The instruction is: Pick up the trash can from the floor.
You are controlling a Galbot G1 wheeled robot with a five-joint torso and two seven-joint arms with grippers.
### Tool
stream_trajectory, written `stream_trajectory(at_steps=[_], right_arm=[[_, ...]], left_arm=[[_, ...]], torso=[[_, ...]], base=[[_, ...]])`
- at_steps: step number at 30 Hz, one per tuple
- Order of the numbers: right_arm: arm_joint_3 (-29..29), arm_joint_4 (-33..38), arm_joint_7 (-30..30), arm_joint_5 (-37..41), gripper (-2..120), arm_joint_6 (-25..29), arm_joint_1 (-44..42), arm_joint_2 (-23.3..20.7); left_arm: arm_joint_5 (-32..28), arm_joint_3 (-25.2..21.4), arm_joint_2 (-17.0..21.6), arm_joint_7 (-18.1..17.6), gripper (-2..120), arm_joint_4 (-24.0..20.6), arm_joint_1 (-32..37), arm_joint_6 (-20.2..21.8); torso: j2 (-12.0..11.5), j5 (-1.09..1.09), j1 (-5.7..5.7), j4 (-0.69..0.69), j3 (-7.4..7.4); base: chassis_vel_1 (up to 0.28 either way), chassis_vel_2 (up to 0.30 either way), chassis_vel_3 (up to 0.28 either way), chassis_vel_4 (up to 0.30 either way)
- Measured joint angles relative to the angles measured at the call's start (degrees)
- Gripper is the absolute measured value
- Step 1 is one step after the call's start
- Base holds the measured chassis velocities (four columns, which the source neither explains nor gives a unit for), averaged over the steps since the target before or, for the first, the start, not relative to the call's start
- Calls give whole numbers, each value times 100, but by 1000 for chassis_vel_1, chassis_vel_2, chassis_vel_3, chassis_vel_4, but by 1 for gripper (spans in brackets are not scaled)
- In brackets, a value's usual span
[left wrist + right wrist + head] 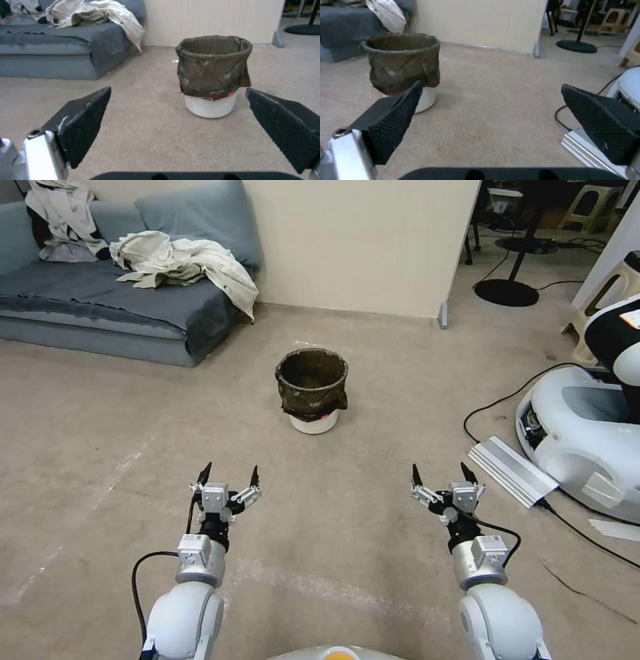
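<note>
Bin (pixel 311 390): you have one, upright at twelve o'clock on floor (pixel 373 493); left gripper (pixel 229 475) and right gripper (pixel 440 473) both gape wide, empty.

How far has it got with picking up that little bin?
Nothing looks done yet: the trash can stands upright on the floor, untouched. In hand: the left claw and right claw are both open, held out short of it, apart from the can. Left: reaching the can, gripping and lifting it.
</note>
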Motion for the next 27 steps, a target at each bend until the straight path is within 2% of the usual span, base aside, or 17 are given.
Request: stream_trajectory(at_steps=[19,20,22,23,26,27], right_arm=[[4,25,0,9,100,-1,-12,0],[14,70,0,27,100,-12,-32,0],[106,458,-11,183,100,-120,-202,-1],[106,458,-11,183,100,-120,-202,-1],[272,1125,-50,455,100,-327,-506,-6],[272,1125,-50,455,100,-327,-506,-6]], left_arm=[[-10,3,-7,1,100,-6,4,9],[-33,14,-27,4,100,-55,15,43],[-197,151,-188,48,100,-455,90,299],[-197,151,-188,48,100,-455,90,299],[-519,413,-499,136,100,-1215,245,809],[-519,413,-499,136,100,-1215,245,809]], torso=[[0,0,0,0,0],[0,0,0,1,0],[0,0,0,0,0],[0,0,0,0,0],[0,1,0,0,0],[0,1,0,0,0]], base=[[0,0,0,0],[0,0,0,0],[0,0,0,0],[0,0,0,0],[0,0,0,0],[0,0,0,0]])
